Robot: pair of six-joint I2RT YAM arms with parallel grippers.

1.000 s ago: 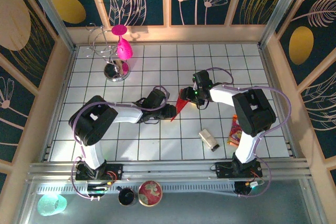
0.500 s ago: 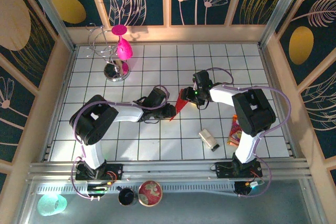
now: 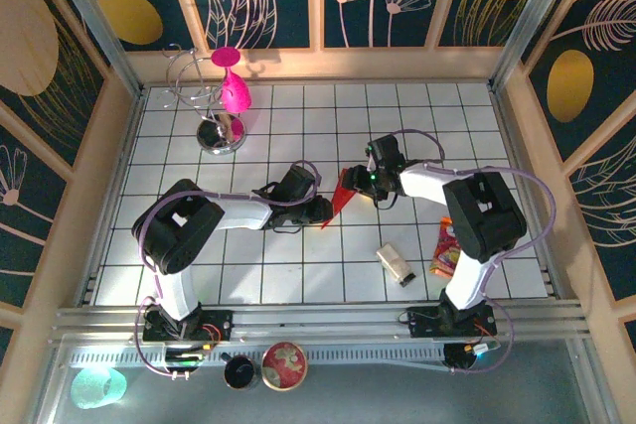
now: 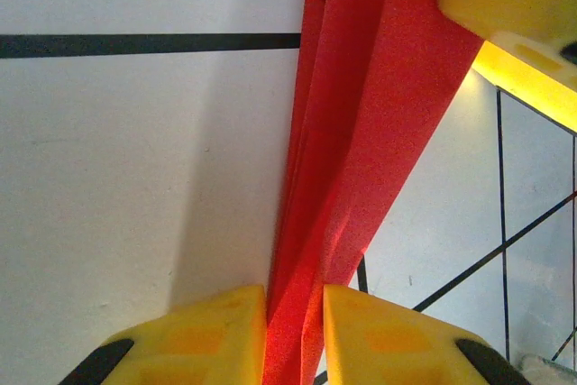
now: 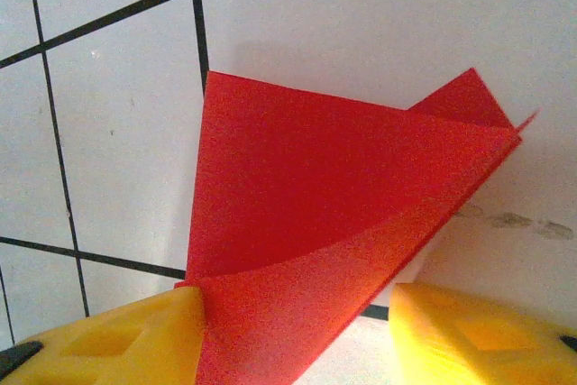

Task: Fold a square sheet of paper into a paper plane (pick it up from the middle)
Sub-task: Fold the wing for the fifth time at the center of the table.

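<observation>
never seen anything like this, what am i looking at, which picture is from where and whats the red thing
These are two robot arms bolted at the near edge of a tiled table. The overhead picture looks down from above and behind them. The other two come from a camera on each wrist, so the yellow blocks at the bottom are that arm's own fingers. Between the arms is a partly folded red paper. The left tool pinches its narrow end between both fingers. The right tool stands open: the paper leans on one finger, with a gap to the other. Also on the table: a magenta goblet by a metal wire stand, a printed snack packet and a small pale object I cannot identify.
</observation>
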